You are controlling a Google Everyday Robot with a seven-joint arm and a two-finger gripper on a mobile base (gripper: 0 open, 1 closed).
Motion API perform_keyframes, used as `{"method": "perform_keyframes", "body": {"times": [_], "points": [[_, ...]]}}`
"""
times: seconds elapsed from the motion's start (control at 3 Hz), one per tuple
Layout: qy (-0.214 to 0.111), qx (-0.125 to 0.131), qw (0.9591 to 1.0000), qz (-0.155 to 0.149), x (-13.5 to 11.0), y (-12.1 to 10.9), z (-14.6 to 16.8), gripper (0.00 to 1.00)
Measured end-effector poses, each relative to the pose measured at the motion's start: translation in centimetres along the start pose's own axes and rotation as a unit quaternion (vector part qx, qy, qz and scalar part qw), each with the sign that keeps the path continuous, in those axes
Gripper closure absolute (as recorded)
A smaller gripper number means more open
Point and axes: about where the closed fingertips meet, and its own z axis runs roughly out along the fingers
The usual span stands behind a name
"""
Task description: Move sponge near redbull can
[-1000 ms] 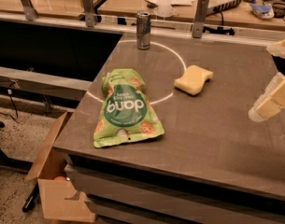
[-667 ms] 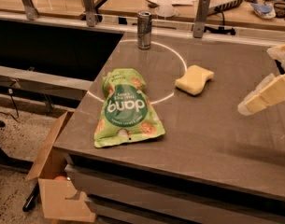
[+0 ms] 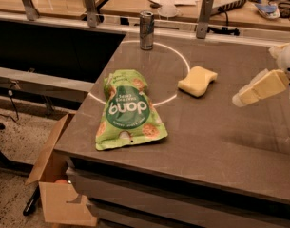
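The pale yellow sponge [image 3: 198,80] lies flat on the dark table [image 3: 216,141], right of centre, on the edge of a white circle line. The slim silver redbull can [image 3: 146,30] stands upright near the table's far edge, well behind and to the left of the sponge. My gripper [image 3: 255,75] hangs above the table at the right edge of the view, to the right of the sponge and apart from it. Its pale yellow fingers [image 3: 261,88] are spread and hold nothing.
A green snack bag [image 3: 128,109] lies flat near the table's front left. An open cardboard box [image 3: 54,184] stands on the floor at the front left corner. Metal posts [image 3: 204,16] and a rail run along the far edge.
My gripper has moved left, closer to the sponge, with its lower finger reaching further over the table. The sponge, can and bag have not moved.
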Motion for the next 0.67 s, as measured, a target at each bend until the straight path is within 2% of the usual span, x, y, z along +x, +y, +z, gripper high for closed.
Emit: {"method": "perform_keyframes", "body": {"times": [0.33,0.67], "points": [[-0.038,-0.014,0.9989,0.023,-0.6,0.2,1.3,0.00],[-0.098,-0.034,0.9941,0.031,-2.9,0.2,4.3,0.00]]}}
